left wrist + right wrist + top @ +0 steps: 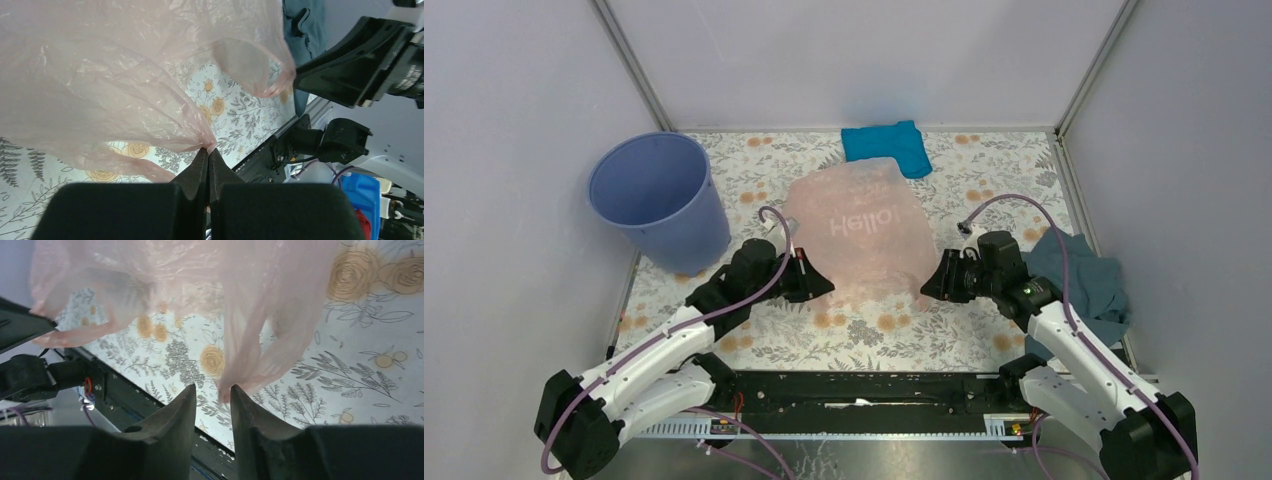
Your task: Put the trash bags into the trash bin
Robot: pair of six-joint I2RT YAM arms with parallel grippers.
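Note:
The pale-pink translucent trash bag (859,235) with "Hello" lettering lies spread in the middle of the floral table. My left gripper (824,286) is at its near left edge and is shut on a gathered corner of the bag (209,145), which is lifted off the table. My right gripper (927,287) is at the bag's near right corner. Its jaws are slightly apart, with a hanging strip of the bag (235,365) just ahead of the tips (212,388), not pinched. The lavender-blue trash bin (659,200) stands upright at the far left.
A bright blue folded cloth (886,146) lies at the back, just behind the bag. A grey-blue cloth (1086,280) lies crumpled at the right edge, beside my right arm. White walls enclose the table on three sides.

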